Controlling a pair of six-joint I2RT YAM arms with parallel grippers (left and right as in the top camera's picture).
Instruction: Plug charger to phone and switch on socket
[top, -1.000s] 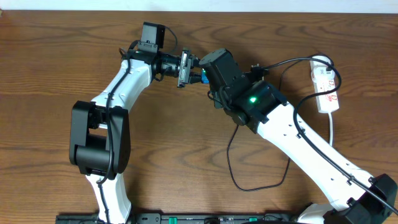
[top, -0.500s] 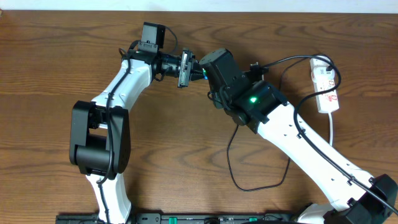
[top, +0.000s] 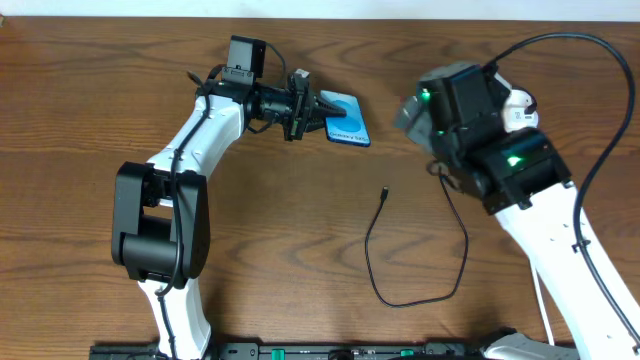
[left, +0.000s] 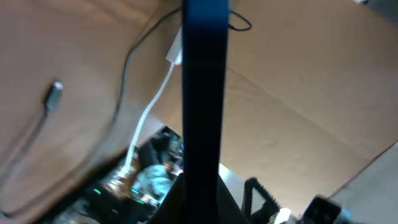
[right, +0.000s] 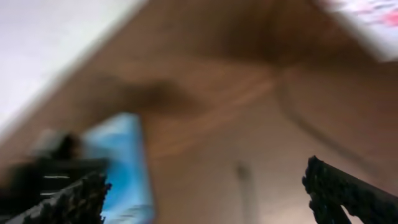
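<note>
Left gripper (top: 318, 112): closed on one long side of the phone (top: 345, 118); the fingers clamp its two flat faces; the phone sticks out from them toward 3 o'clock in the overhead view.
Phone: blue-and-white screen turned up toward the overhead camera, lettering at its 6 o'clock end; the left wrist view sees it edge-on as a dark upright strip; it hangs clear of the table.
Right gripper (right: 205, 180): spread wide, nothing between the fingers (right: 74, 199); it touches nothing; its own view is blurred, with the phone low at 8 o'clock and bare wood below.
Right arm (top: 520, 170): at 3 o'clock of the phone, well apart from it, reaching in from 5 o'clock.
Table (top: 80, 100): brown wood grain; a pale strip runs along its far edge at 12 o'clock.
Charger cable (top: 385, 192): its small tip lies on the wood at 5 o'clock of the phone, apart from it and from both grippers; the thin black line runs toward 6 o'clock, loops round, climbs toward 1 o'clock and passes under the right arm.
Power strip (top: 520, 100): white with red marks, at 3 o'clock of the phone near the table's right side; the right arm covers most of it from above.
White cord (left: 149, 118): thick, trailing across the wood in the left wrist view, beside the thin black cable.
</note>
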